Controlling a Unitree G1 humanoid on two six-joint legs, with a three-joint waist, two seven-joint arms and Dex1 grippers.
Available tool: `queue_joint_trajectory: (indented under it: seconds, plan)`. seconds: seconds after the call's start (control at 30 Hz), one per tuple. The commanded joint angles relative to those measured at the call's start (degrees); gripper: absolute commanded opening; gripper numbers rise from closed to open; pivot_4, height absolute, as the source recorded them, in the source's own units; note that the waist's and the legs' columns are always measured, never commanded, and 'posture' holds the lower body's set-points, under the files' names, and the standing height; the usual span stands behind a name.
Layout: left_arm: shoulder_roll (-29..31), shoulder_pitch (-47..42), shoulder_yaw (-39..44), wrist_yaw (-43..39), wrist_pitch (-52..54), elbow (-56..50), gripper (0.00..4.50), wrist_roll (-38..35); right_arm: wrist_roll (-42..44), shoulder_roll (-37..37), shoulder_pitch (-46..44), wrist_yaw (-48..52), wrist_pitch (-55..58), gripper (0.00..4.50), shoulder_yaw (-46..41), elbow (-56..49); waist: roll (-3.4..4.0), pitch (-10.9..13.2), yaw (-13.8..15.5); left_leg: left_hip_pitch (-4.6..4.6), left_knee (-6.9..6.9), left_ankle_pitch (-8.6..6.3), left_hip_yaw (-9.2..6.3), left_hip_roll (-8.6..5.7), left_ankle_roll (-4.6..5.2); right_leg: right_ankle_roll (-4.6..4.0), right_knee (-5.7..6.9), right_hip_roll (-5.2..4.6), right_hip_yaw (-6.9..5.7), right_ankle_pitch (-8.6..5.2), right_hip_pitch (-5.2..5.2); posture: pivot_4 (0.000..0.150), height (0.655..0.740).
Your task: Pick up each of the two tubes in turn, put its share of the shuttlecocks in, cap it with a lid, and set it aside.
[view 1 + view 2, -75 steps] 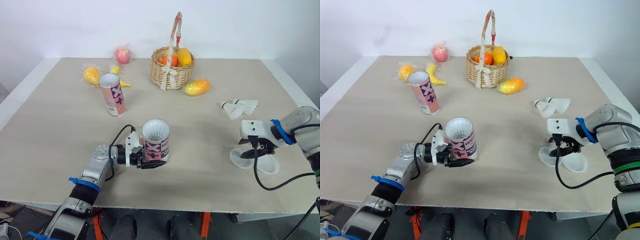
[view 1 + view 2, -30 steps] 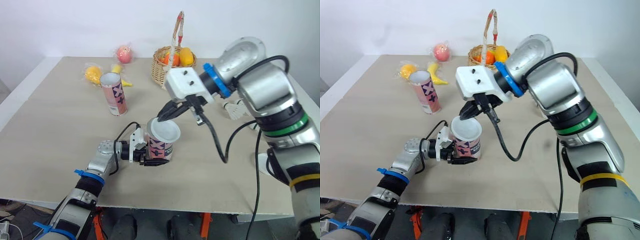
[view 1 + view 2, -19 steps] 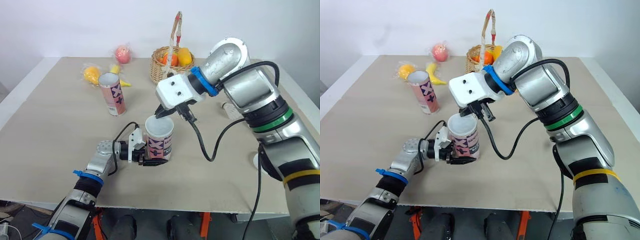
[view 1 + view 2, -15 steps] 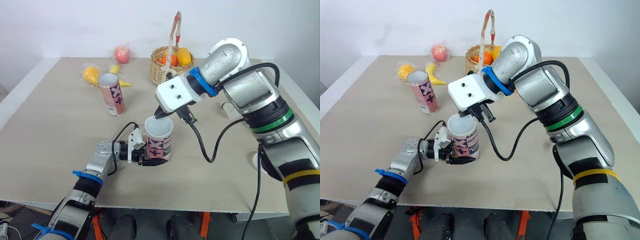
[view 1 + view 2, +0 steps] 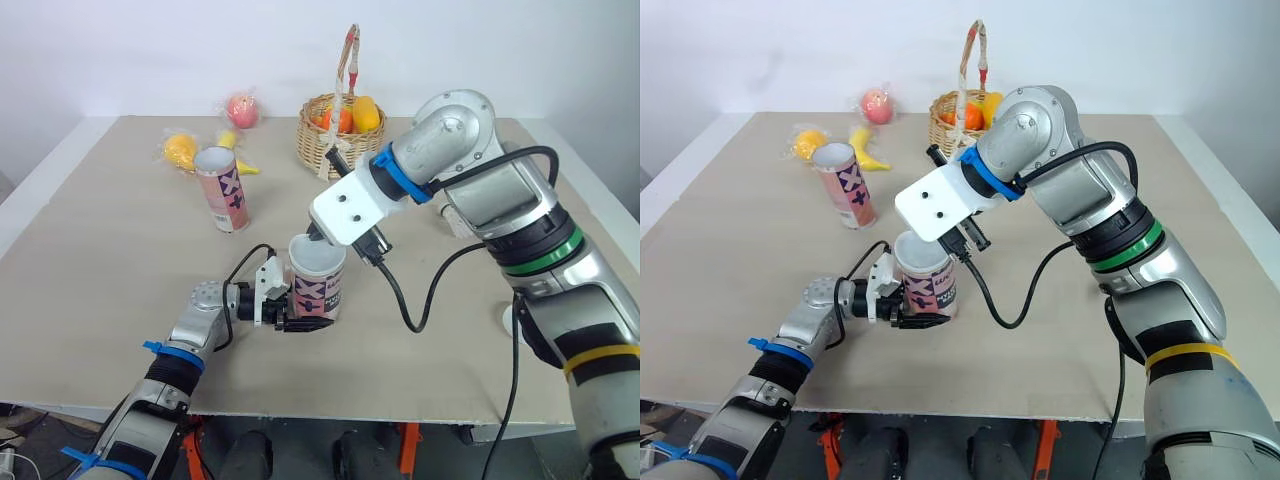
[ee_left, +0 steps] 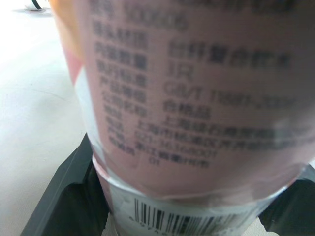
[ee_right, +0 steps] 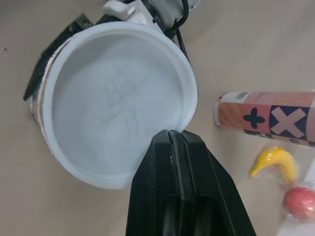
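The beige tabletop carries a wicker basket of fruit at its far side. Near the front edge, around the middle, one pink tube stands upright, clamped low down between the two fingers of the left tool. A second tube stands apart, farther back on the left. A white lid covers the gripped tube's mouth; the right tool pinches its rim, fingers nearly together.
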Motion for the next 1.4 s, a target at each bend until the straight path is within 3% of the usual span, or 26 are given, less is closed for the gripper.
queue_joint_trajectory:
  seconds: [0.03,0.1,0.17,0.2,0.23,0.33,0.57,0.73,0.83,1.03,1.4]
  plan:
    - [1.1,1.2,0.0,0.1,0.7,0.1,3.08,0.8,-1.8,0.7,1.4,0.4,-1.5,0.33,1.2,0.0,0.00,0.0,-0.2,0.08,-0.02,0.00,0.00,0.00,0.00,-0.01,0.00,0.00,0.00,-0.01,0.07,0.150,0.7400]
    - [1.2,1.4,0.0,0.2,0.7,0.0,3.08,0.7,-2.4,1.4,1.3,-0.4,-1.7,0.91,0.8,0.6,0.00,0.0,-0.5,0.17,-0.03,0.00,0.00,0.02,0.00,-0.02,0.00,0.03,-0.01,-0.02,0.18,0.150,0.7400]
    - [1.3,1.6,0.1,0.3,0.7,-0.2,3.08,0.7,-2.6,2.0,1.1,-0.8,-1.6,1.82,0.2,1.2,0.00,0.0,-0.6,0.20,-0.03,0.00,-0.02,0.03,0.00,-0.03,0.00,0.04,-0.01,-0.01,0.22,0.150,0.7400]
    - [1.3,1.8,0.1,0.3,0.7,-0.3,3.08,0.7,-2.5,2.3,1.0,-0.7,-1.5,1.98,-0.1,1.3,-0.01,0.0,-0.6,0.23,-0.03,0.00,-0.03,0.03,0.00,-0.03,0.00,0.05,-0.02,-0.02,0.26,0.150,0.7400]
    - [1.4,1.9,0.1,0.4,0.8,-0.4,3.08,0.7,-2.4,2.5,0.9,-0.7,-1.2,2.60,-0.4,1.3,-0.01,0.0,-0.6,0.24,-0.03,0.00,-0.03,0.03,0.00,-0.03,0.00,0.04,-0.01,-0.02,0.27,0.150,0.7400]
    - [1.4,2.1,0.1,0.5,0.9,-0.7,3.08,0.7,-0.3,3.9,-0.1,0.2,2.8,3.90,-2.5,1.9,-0.01,0.0,-0.7,0.24,-0.05,0.00,-0.04,0.02,0.00,-0.03,0.00,0.03,0.00,-0.04,0.28,0.150,0.7400]
    - [1.1,2.3,0.1,0.6,1.1,-0.9,3.08,0.7,8.5,5.1,-6.6,4.1,13.0,3.90,-9.0,9.1,-0.01,0.0,-0.7,0.16,-0.12,0.00,-0.09,0.05,0.00,-0.08,0.00,0.00,-0.02,-0.06,0.19,0.150,0.7400]
    - [0.8,2.5,0.1,0.9,1.1,-1.0,3.08,0.6,18.3,0.7,-7.1,5.2,19.2,3.90,-10.1,9.4,-0.04,0.0,-0.7,0.15,-0.22,0.00,-0.10,0.00,0.00,-0.02,-0.01,-0.13,-0.01,-0.19,0.18,0.150,0.7400]
    - [0.8,2.7,0.1,1.1,1.1,-1.1,3.08,0.6,20.2,-0.7,-5.0,5.2,22.1,3.06,-9.9,7.9,-0.04,0.0,-0.7,0.17,-0.32,0.00,-0.07,-0.05,0.00,-0.01,-0.01,-0.19,0.04,-0.21,0.15,0.150,0.7400]
    - [1.0,3.1,0.1,1.1,1.2,-1.5,3.08,0.5,21.3,-1.9,0.0,5.2,23.3,0.05,-8.0,3.3,-0.04,0.0,-0.8,0.16,-0.36,0.00,-0.05,-0.04,0.00,0.01,-0.01,-0.14,0.06,-0.23,0.12,0.150,0.7400]
    - [1.2,3.5,0.4,1.3,1.5,-2.0,3.08,0.5,24.5,-4.8,0.8,5.2,21.5,0.05,0.2,-1.6,-0.05,0.0,-0.7,0.12,-0.46,0.00,-0.06,-0.05,0.00,0.06,-0.01,-0.15,0.08,-0.27,0.01,0.150,0.7400]
